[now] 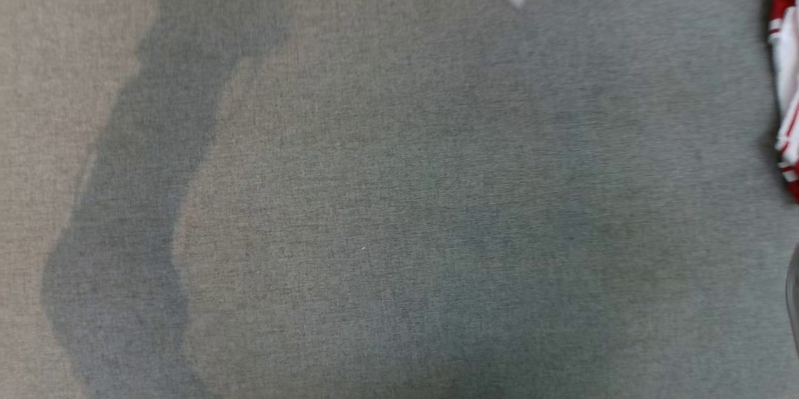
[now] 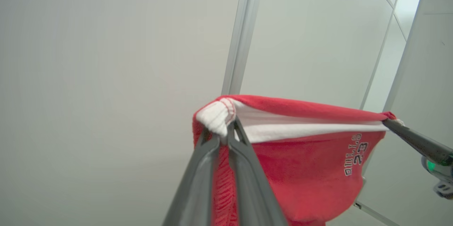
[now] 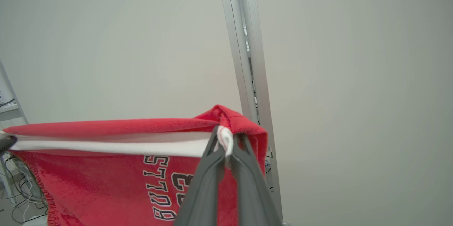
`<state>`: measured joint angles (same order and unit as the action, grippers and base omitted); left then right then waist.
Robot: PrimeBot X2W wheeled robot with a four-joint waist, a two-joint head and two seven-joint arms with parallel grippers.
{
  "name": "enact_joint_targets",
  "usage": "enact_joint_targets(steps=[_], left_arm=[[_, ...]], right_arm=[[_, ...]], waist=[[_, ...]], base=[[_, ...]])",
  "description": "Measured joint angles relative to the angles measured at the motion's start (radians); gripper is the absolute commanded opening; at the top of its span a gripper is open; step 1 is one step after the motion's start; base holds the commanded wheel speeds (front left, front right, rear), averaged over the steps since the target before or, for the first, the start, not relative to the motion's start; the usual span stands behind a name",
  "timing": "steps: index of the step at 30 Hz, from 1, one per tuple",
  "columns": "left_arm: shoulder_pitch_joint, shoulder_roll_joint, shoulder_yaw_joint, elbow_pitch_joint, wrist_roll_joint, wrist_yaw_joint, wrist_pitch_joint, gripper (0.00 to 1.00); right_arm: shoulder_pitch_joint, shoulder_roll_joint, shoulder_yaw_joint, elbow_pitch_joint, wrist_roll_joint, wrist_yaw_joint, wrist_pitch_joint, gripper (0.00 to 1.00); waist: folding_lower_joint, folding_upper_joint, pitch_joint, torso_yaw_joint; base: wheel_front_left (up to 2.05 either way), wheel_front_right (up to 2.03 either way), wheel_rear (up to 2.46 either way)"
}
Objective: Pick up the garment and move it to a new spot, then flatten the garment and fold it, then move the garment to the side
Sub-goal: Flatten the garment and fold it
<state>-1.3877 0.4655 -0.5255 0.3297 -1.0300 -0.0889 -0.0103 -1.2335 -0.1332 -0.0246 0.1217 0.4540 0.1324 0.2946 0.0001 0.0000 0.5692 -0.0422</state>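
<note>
The left fingers (image 2: 198,176) and right fingers (image 3: 204,183) gripped the garment (image 2: 300,169), stretched aloft mid-move. Next it needed lowering flat onto the bench (image 1: 374,199).

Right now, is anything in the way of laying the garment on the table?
Nothing visible. The left gripper and right gripper hold the garment up; on the table, a red-and-white cloth lies off at the right edge.

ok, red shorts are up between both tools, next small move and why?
Probably lower both arms together toward the grey fabric surface, keeping the band taut. The left tool and right tool each pinch one end of the white waistband on the red knit shorts, stretched in midair.
</note>
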Motion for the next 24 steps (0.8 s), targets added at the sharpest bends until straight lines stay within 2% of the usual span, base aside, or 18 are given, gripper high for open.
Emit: enact_joint_targets(steps=[5, 8, 11, 14, 18, 24], left_arm=[[-0.134, -0.055, -0.056, 0.201, 0.105, -0.03, -0.111, 0.0], [-0.152, -0.074, -0.079, 0.272, 0.115, -0.035, -0.174, 0.0], [-0.109, -0.085, -0.119, 0.297, 0.099, -0.04, -0.188, 0.0], [0.025, -0.081, -0.198, 0.292, 0.052, -0.041, -0.213, 0.0], [0.188, -0.049, -0.268, 0.258, -0.016, -0.041, -0.238, 0.0], [0.417, -0.026, -0.291, 0.1, -0.034, -0.041, -0.25, 0.0]], right_arm=[[-0.158, 0.027, 0.048, 0.188, -0.053, -0.001, -0.134, 0.0], [-0.171, 0.026, 0.092, 0.252, -0.049, -0.002, -0.182, 0.0], [-0.137, 0.019, 0.129, 0.282, -0.034, -0.002, -0.209, 0.0], [-0.022, 0.001, 0.178, 0.32, -0.009, -0.002, -0.249, 0.0], [0.141, -0.036, 0.235, 0.328, 0.037, -0.002, -0.299, 0.0], [0.456, -0.126, 0.267, 0.219, 0.125, -0.002, -0.365, 0.0]], waist=[[0.0001, 0.0, 0.056, 0.017], [0.0001, 0.0, 0.081, 0.022], [0.0001, 0.0, 0.094, 0.025], [0.0002, 0.0, 0.098, 0.024], [0.0001, 0.0, 0.089, 0.024], [0.0002, 0.0, 0.037, 0.033]], base=[[0.0, 0.0, 0.0], [0.0, 0.0, 0.0], [0.0, 0.0, 0.0], [0.0, 0.0, 0.0], [0.0, 0.0, 0.0], [0.0, 0.0, 0.0]])
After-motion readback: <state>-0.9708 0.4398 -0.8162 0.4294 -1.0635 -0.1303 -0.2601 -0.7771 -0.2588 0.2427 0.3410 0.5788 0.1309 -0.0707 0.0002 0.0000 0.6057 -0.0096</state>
